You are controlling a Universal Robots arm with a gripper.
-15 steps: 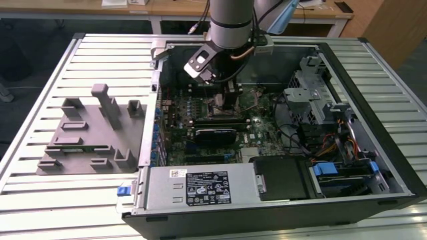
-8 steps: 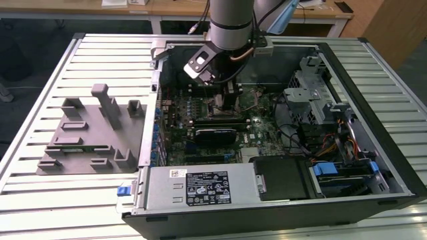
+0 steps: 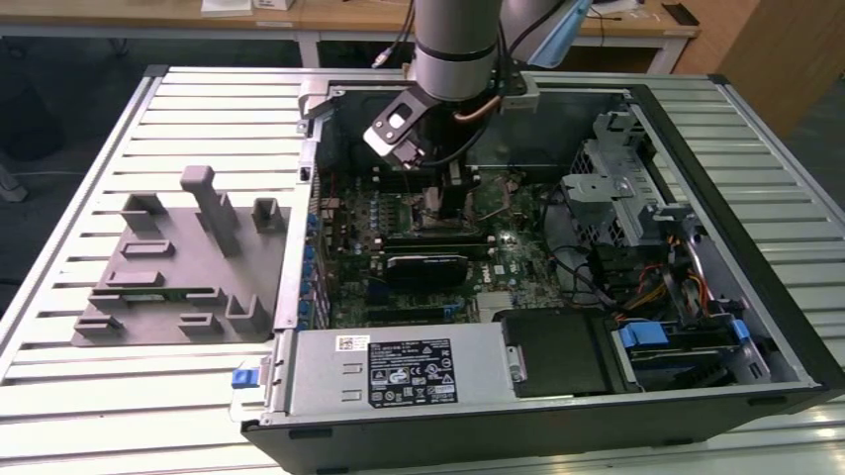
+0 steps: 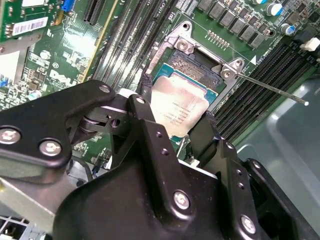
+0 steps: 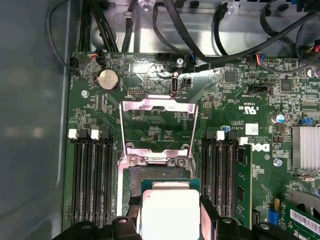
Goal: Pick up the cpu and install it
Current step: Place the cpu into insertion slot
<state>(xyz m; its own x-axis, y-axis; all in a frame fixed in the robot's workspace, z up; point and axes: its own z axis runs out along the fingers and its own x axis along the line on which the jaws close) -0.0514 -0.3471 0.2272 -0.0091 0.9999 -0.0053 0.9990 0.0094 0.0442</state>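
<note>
Hand point(image 4: 177, 100) pinches the cpu point(image 4: 182, 112) by two sides, just over the open socket point(image 5: 150, 179). Best to keep it flat and square to the socket (corners matching); a tilt could hurt it.

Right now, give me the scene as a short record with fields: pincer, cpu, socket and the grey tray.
pincer: inside the open computer case, shut on two opposite sides of the cpu
cpu: silvery top facing up, held at the socket; seated or not, cannot tell
socket: metal retaining frame swung open, dark contact area partly uncovered
grey tray: on the slatted table, to the exterior view's left of the case
</note>
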